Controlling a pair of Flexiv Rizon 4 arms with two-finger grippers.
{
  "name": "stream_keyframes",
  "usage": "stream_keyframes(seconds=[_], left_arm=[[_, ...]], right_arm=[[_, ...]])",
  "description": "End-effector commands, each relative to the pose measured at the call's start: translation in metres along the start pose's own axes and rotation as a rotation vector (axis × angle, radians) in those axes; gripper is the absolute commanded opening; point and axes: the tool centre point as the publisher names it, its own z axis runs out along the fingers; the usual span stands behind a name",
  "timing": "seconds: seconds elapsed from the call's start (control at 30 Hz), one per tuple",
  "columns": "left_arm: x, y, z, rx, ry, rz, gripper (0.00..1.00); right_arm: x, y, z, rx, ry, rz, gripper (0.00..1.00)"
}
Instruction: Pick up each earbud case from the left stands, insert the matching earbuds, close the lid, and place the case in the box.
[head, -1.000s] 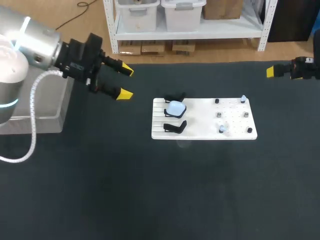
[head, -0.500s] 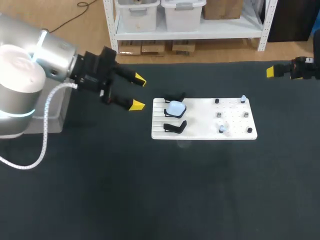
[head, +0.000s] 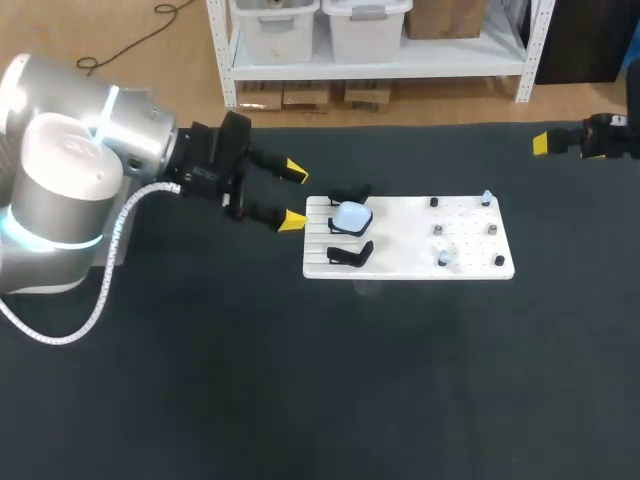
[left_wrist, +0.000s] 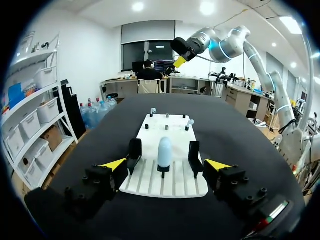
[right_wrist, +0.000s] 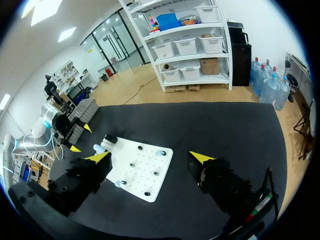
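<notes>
Toward the far edge of the worktop, a white board, a pale blue earbud case on its middle stand, left tool open wide just beside that end, right tool open wide by the far right corner

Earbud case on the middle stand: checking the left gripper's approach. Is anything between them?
Nothing visible. The open left gripper faces the earbud case across bare white board; two empty black stands flank the case.
</notes>
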Motion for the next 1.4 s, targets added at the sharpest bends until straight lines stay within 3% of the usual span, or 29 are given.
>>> stream_keyframes(seconds=[0.03,0.47,0.57,0.73,1.07,1.4], left_arm=[[0.003,0.001,0.009,-0.017,-0.018,0.014,1.00],[0.003,-0.006,0.024,0.009,-0.060,0.025,1.00],[0.004,-0.007,0.028,0.014,-0.063,0.029,0.89],[0.006,-0.007,0.035,0.021,-0.058,0.037,0.81],[0.008,-0.001,0.049,0.023,-0.051,0.036,0.81],[0.011,0.004,0.060,0.034,-0.054,0.040,0.73]], right_arm=[[0.000,0.000,0.000,-0.001,0.000,0.000,1.00],[0.000,0.000,0.000,-0.001,0.000,0.000,1.00],[0.000,0.000,0.000,-0.001,0.000,0.000,1.00],[0.000,0.000,0.000,-0.001,0.000,0.000,1.00],[0.000,0.000,0.000,-0.001,0.000,0.000,1.00],[0.000,0.000,0.000,-0.001,0.000,0.000,1.00]])
